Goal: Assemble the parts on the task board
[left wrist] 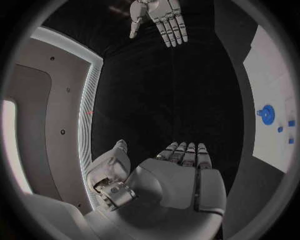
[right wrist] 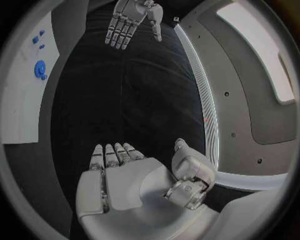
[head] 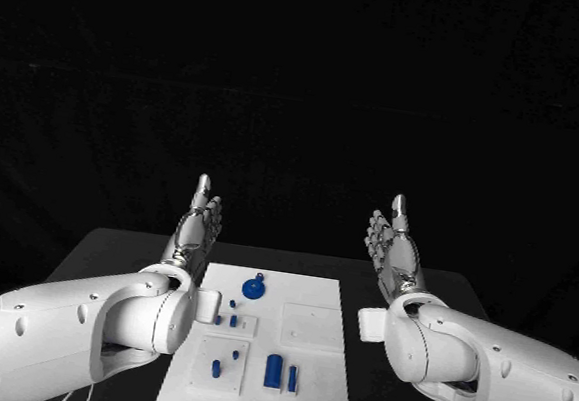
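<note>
The white task board (head: 310, 360) lies in the middle of the black table. On it are a round blue part (head: 253, 287) near the far edge, small blue parts (head: 230, 319) left of centre, and a taller blue cylinder (head: 273, 367) with more blue pieces (head: 219, 367) near the front. My left hand (head: 196, 223) is raised above the table left of the board, fingers straight and holding nothing. My right hand (head: 393, 251) is raised the same way on the right. The left wrist view shows the left hand (left wrist: 178, 172), the right hand (left wrist: 157, 17), the board (left wrist: 275, 75) and the round part (left wrist: 267, 114).
The black table (head: 122, 258) extends on both sides of the board. In the right wrist view the right hand (right wrist: 122, 175) faces the left hand (right wrist: 131, 20), with the board (right wrist: 25, 100) and round blue part (right wrist: 40, 69) off to one side.
</note>
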Motion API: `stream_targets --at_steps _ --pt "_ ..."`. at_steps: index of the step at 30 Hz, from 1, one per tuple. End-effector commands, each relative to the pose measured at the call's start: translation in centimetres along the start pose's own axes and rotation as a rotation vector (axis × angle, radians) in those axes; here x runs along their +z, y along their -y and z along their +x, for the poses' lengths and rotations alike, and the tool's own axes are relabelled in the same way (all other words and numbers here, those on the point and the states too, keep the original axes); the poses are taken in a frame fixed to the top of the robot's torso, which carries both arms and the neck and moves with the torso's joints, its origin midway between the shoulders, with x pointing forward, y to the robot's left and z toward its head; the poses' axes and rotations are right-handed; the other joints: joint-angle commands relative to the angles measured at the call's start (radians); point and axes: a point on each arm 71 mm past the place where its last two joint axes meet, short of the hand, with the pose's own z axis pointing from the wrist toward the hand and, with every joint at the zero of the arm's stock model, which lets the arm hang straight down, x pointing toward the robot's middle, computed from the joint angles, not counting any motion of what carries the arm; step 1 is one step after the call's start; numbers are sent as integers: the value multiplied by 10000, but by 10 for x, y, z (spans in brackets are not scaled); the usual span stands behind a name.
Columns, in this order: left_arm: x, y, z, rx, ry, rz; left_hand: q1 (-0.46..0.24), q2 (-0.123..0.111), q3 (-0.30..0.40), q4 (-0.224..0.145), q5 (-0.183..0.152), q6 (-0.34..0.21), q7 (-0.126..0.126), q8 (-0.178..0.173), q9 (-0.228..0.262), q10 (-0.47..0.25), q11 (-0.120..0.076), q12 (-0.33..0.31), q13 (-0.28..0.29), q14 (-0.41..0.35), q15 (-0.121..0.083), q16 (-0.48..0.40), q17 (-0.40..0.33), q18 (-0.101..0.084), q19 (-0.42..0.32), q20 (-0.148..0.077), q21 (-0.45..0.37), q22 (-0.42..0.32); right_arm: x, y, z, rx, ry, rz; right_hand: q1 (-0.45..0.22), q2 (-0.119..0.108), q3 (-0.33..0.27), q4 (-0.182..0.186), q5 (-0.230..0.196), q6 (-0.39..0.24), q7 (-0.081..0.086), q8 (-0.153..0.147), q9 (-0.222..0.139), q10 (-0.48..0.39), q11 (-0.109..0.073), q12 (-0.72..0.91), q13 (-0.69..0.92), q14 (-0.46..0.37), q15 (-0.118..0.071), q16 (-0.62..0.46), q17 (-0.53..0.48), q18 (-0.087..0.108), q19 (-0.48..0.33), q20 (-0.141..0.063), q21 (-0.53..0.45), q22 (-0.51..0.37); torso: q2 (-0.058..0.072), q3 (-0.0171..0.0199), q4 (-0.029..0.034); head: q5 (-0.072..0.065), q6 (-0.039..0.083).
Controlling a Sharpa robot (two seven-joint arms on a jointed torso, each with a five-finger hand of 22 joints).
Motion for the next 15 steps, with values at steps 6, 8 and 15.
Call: stream_targets --at_steps 6,8,15 --pt "-1 4 -3 255 580 376 -69 -2 -2 50 -46 -49 3 -66 -12 -52 -1 -35 -13 -35 -1 -68 -13 -153 -35 3 -53 -11 -2 -2 -6 144 936 -124 -58 1 -4 41 -37 -44 -1 -35 -10 -36 0 -36 -10 -45 -4 -37 -10 -68 -52 -2 -35 -12 -17 1 17 -2 2" --pt "-1 4 -3 255 580 376 -69 -2 -2 50 -46 -49 3 -66 -12 -52 -1 -35 -13 -35 -1 -68 -13 -153 -35 3 -53 -11 -2 -2 -6 144 936 -124 -58 1 -4 41 -37 -44 -1 -35 -10 -36 0 -36 -10 -45 -4 -37 -10 -68 -52 -2 -35 -12 -17 1 17 -2 2" --pt "-1 4 -3 255 580 376 -69 -2 -2 50 -46 -49 3 -66 -12 -52 -1 -35 -13 -35 -1 -68 -13 -153 -35 3 -53 -11 -2 -2 -6 144 936 -124 -58 1 -4 41 -37 -44 -1 -35 -10 -36 0 -36 -10 -45 -4 -37 -10 -68 -52 -2 -35 -12 -17 1 17 -2 2"
